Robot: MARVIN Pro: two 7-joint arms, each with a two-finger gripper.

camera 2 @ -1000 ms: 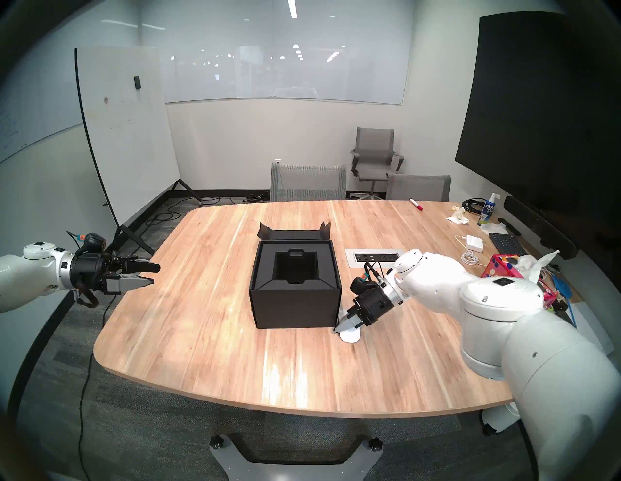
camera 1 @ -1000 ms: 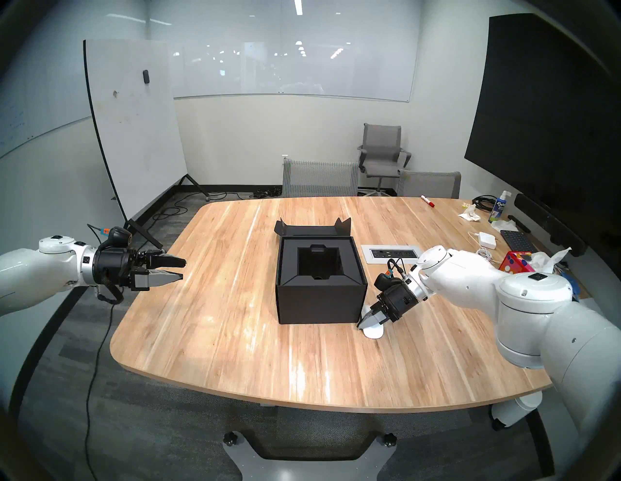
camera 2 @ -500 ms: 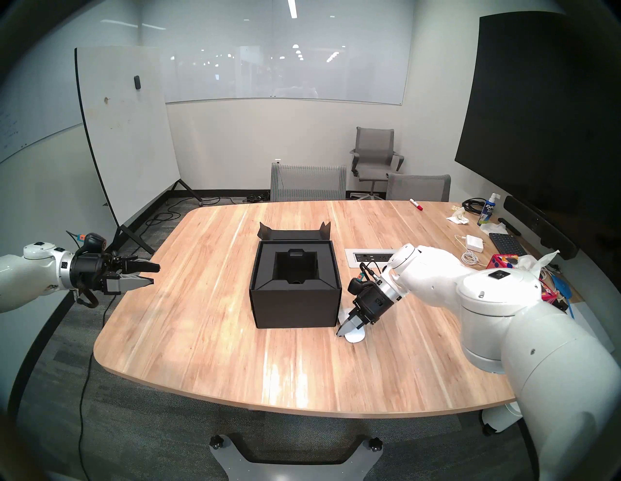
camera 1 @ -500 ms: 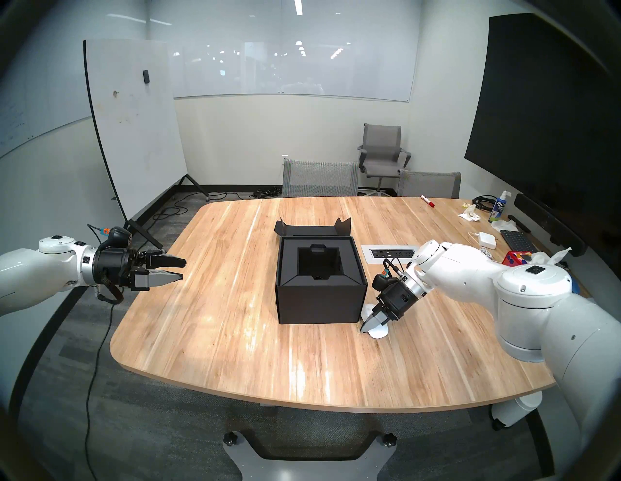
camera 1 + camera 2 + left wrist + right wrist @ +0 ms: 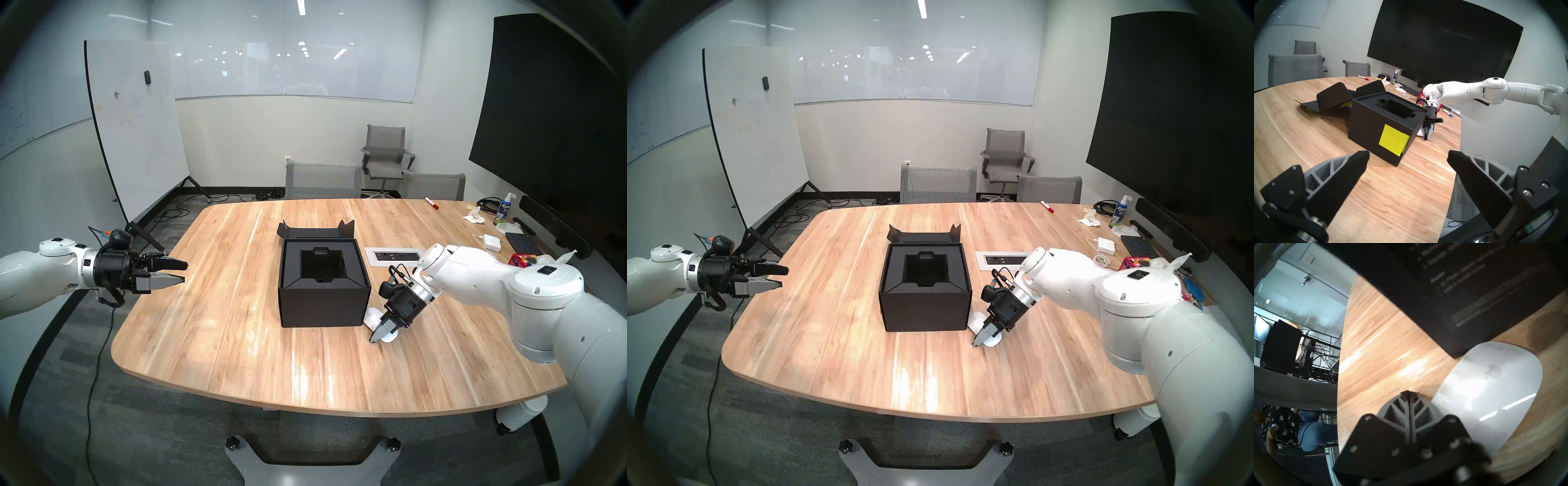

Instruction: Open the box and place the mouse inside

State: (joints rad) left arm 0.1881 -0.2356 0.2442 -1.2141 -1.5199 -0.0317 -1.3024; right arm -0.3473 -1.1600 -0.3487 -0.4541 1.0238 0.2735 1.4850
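The box [image 5: 323, 292] sits mid-surface [image 5: 237, 339] with its lid folded flat behind it and the dark recess facing up, so the opening step looks done and the drop-in spot is clear from above.

The right pincer [image 5: 374, 339] has its tips pressed together, pinching nothing. It angles down with the tips at the surface, just off the near edge of the mouse [image 5: 1491, 387]; in the right wrist view the white shell lies beside and beyond the closed tips, to their right, not between them. My guess is that closed tips are meant to nudge the flat, slick shell clear of the box before a grasp, since the far end of the mouse lies close against the box's lower corner.

The mouse lies flat, dome up. Its long axis runs from beside the pincer tips away toward the box corner.

The left pincer [image 5: 1408, 157] hangs spread and empty at the surface's left edge, aimed at the box and well apart from it, probably parked out of the way.
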